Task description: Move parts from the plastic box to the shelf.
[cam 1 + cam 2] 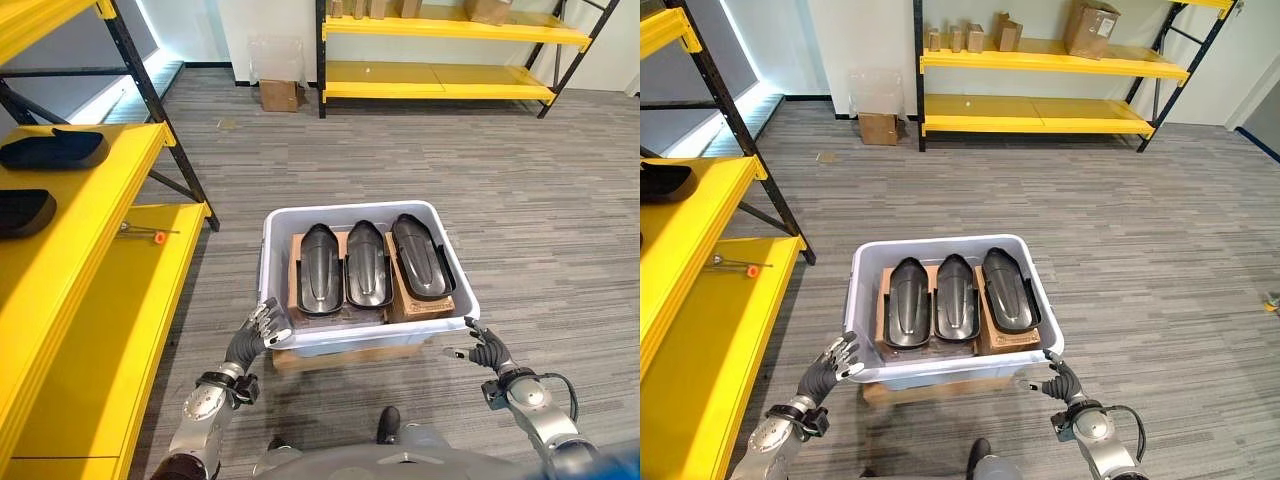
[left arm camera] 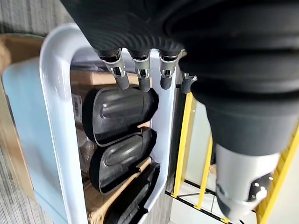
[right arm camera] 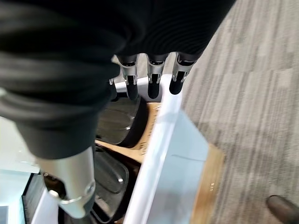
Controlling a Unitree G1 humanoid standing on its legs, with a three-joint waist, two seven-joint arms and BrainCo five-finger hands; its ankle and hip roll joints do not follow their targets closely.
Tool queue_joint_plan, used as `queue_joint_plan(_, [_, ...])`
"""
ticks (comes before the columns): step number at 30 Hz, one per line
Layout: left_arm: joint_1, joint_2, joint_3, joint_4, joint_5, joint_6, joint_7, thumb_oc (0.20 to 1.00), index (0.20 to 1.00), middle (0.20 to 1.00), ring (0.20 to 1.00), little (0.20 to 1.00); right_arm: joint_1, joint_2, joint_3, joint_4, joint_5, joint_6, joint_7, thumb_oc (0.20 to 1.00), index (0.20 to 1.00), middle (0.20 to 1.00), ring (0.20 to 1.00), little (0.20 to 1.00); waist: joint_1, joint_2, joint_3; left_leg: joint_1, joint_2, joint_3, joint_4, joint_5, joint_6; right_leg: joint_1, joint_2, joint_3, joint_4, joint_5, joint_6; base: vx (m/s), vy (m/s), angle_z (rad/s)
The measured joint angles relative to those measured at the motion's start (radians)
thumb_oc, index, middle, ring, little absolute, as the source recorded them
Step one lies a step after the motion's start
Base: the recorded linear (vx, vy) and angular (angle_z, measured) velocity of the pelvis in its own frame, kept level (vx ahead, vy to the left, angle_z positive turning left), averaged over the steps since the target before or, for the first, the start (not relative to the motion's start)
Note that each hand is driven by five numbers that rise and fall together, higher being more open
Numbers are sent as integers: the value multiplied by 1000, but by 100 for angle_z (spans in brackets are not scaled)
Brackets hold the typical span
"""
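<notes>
Three black parts (image 1: 368,263) lie side by side in the plastic box (image 1: 282,225) on the floor. The left hand (image 1: 262,325) and right hand (image 1: 487,350) hover at its near corners, fingers loose, holding nothing. The yellow shelf (image 1: 120,300) stands at the left.

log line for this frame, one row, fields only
stage: reaching for box | left hand: open, at near-left corner of plastic box | right hand: open, at near-right corner | black parts: three in box | shelf: on robot's left

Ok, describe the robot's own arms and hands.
Both arms are silver-grey metal tubes with rounded joints. The left hand and right hand have silver fingers with dark tips. A dark ribbed cover wraps each hand's back and wrist.
</notes>
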Motion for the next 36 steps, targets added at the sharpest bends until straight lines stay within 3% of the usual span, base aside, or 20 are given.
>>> queue_joint_plan(3, [12,6,-1,-1,1,12,-10,1000,1000,1000,1000,1000,-1,0,0,-65,-4,0,-53,1000,1000,1000,1000,1000,4,5,-2,12,-15,-7,6,-9,-4,49,-3,-13,-64,31,9,31,-62,11])
queue_joint_plan(13, [27,31,-2,-50,4,77,-43,1000,1000,1000,1000,1000,-186,-75,-46,-95,-39,-13,-133,1000,1000,1000,1000,1000,59,13,18,13,-1,-25,6,-8,-5,65,13,-27,-81,29,9,40,-81,4])
queue_joint_plan(18, [-7,62,-11,-98,1,101,-44,1000,1000,1000,1000,1000,-347,-138,-48,-43,-40,40,-157,1000,1000,1000,1000,1000,88,31,62,-60,8,-49,38,-6,-5,20,9,-41,-76,31,6,-60,-49,9])
queue_joint_plan(23, [-124,85,-36,-99,-26,102,-41,1000,1000,1000,1000,1000,-561,-150,-40,74,-24,96,-183,1000,1000,1000,1000,1000,111,56,142,-165,14,-67,102,4,-9,-72,9,-46,-39,50,-19,-193,-9,7])
queue_joint_plan(25, [-223,96,-69,-100,-62,101,-36,1000,1000,1000,1000,1000,-698,-168,-11,191,-11,110,-183,1000,1000,1000,1000,1000,118,87,222,-241,15,-100,121,21,-3,-134,-1,-72,-3,48,-26,-173,-31,33])
queue_joint_plan(27, [-259,96,-69,-101,-78,101,-34,1000,1000,1000,1000,1000,-716,-166,1,211,16,112,-178,1000,1000,1000,1000,1000,132,98,264,-249,16,-106,122,28,-4,-143,-2,-79,9,46,-36,-170,-47,13])
queue_joint_plan(33, [-310,105,-75,-140,-117,97,27,1000,1000,1000,1000,1000,-788,-171,31,223,60,124,-238,1000,1000,1000,1000,1000,147,99,367,-353,20,-122,157,36,-2,-269,-25,-89,112,15,-62,-120,-27,7])
queue_joint_plan(36, [-319,105,-93,-145,-122,97,29,1000,1000,1000,1000,1000,-845,-171,24,297,111,129,-299,1000,1000,1000,1000,1000,148,108,376,-393,12,-134,174,36,-1,-330,-50,-88,183,-18,-58,-60,-11,9])
